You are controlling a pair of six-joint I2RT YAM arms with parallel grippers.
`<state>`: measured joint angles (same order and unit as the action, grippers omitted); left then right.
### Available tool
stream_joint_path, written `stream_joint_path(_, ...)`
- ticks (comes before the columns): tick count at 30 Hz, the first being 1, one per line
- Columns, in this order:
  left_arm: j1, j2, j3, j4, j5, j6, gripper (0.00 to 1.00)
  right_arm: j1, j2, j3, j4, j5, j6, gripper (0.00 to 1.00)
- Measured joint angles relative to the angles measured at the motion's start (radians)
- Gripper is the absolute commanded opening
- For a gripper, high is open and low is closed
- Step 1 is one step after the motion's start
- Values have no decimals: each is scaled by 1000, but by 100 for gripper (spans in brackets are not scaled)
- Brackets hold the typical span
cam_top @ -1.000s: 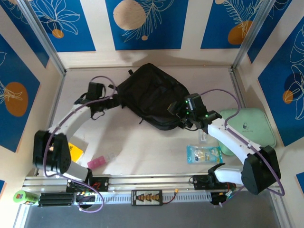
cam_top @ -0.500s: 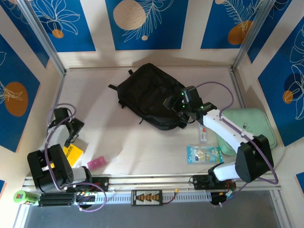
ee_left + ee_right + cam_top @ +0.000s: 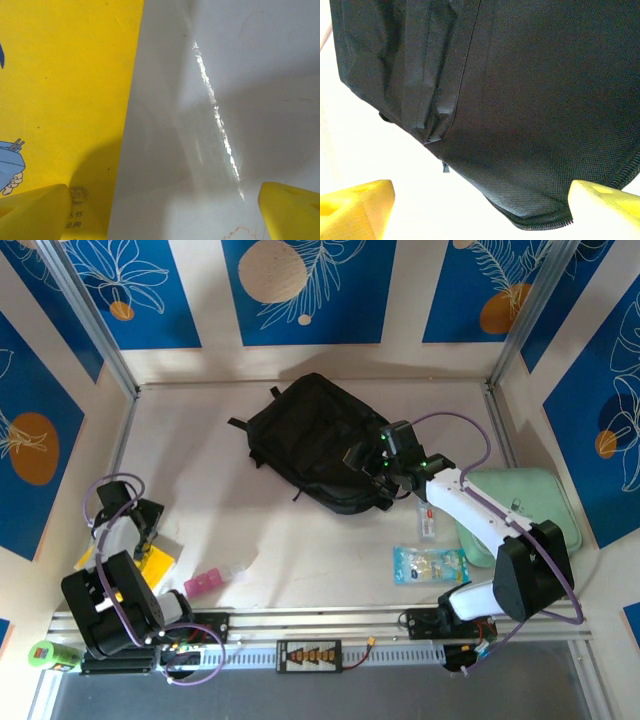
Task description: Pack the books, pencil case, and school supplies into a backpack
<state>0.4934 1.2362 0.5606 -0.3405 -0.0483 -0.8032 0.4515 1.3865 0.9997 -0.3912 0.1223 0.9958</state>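
The black backpack (image 3: 315,445) lies at the middle back of the table. My right gripper (image 3: 368,462) hovers at its right edge, open. In the right wrist view, the backpack's zipped lower edge (image 3: 540,215) sits between and beyond the yellow fingertips (image 3: 355,205); the right gripper (image 3: 480,210) grips nothing. A yellow book (image 3: 157,566) lies at the near left. My left gripper (image 3: 148,532) hangs open just above it. In the left wrist view, the left gripper (image 3: 165,215) straddles the yellow book's (image 3: 60,100) right edge and a glossy white surface. The mint-green pencil case (image 3: 520,508) lies at the right.
A pink bottle (image 3: 205,583) lies near the front left. A clear packet of supplies (image 3: 430,565) and a small carded item (image 3: 428,522) lie near the right arm. Metal frame posts and blue patterned walls close in the table's sides and back.
My left arm has pulled back from the backpack's left side to the near-left corner, over the yellow book. My right gripper has shifted slightly up and left along the backpack's edge.
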Motion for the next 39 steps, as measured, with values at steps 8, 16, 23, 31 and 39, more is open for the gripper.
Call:
stream_joint_path(8,-61,51,-1,146,105,4,89,1,13,0,1,0,0,90)
stream_joint_path(16,-348,136,12,335,223,-118,88,11,26,3,0,0,4,89)
stream_joint_path(23,-591,242,60,471,259,-246,86,14,26,3,-8,1,4,89)
stream_joint_path(31,-721,303,110,513,341,-332,88,42,26,15,-23,4,-4,89)
stream_joint_path(39,-651,152,170,288,336,-191,96,176,170,201,-43,0,-76,85)
